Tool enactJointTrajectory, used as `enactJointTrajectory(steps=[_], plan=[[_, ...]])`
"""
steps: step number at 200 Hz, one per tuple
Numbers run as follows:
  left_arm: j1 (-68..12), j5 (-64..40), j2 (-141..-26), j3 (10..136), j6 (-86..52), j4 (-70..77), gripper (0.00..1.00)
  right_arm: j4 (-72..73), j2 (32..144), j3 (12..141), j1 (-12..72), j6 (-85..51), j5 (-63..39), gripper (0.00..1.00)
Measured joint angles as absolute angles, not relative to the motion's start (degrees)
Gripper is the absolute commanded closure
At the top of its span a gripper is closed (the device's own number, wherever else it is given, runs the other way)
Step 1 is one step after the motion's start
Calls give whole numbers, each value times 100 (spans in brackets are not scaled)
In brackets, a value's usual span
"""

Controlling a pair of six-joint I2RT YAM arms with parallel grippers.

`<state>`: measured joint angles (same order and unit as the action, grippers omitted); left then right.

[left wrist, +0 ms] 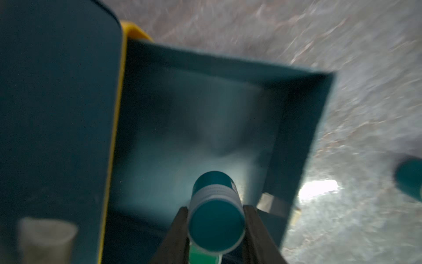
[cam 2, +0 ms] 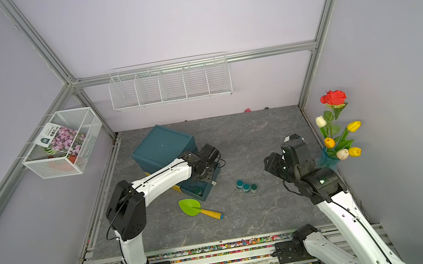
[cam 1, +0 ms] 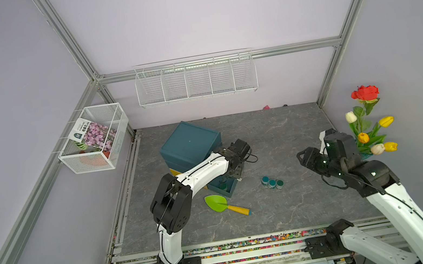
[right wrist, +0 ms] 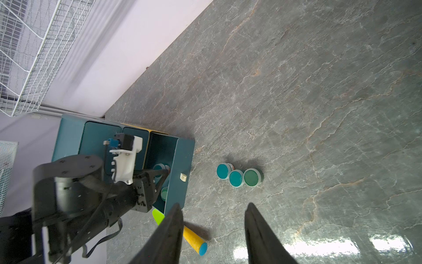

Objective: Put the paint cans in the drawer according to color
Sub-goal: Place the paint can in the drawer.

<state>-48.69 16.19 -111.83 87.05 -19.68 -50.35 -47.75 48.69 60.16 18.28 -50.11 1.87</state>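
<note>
One teal cabinet (cam 1: 189,141) stands left of centre with its teal drawer (cam 1: 232,189) pulled out. Over that drawer the left gripper (left wrist: 215,212) pinches a teal-lidded paint can (left wrist: 212,185) between both fingers (whether it touches the drawer floor is unclear), and a green-lidded can (right wrist: 164,193) sits inside the drawer near it. Further right, three cans (cam 1: 272,183) stand in a touching row on the table, well apart from the right gripper (right wrist: 213,205), whose jaws are spread with nothing between them.
</note>
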Motion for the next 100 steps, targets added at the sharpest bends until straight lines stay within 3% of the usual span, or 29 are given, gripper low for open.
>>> enactJointTrajectory(steps=[45, 73, 100], plan=[[-4875, 1328, -11214, 8670, -2032, -5190, 78, -4733, 4956, 6016, 1828, -5013, 180, 53], [-4873, 1238, -11216, 8661, -2053, -5310, 63, -4661, 5033, 6016, 1828, -5013, 161, 53], [-4875, 1208, -11277, 8661, -2047, -5474, 56, -4593, 5081, 6016, 1828, -5013, 143, 53]])
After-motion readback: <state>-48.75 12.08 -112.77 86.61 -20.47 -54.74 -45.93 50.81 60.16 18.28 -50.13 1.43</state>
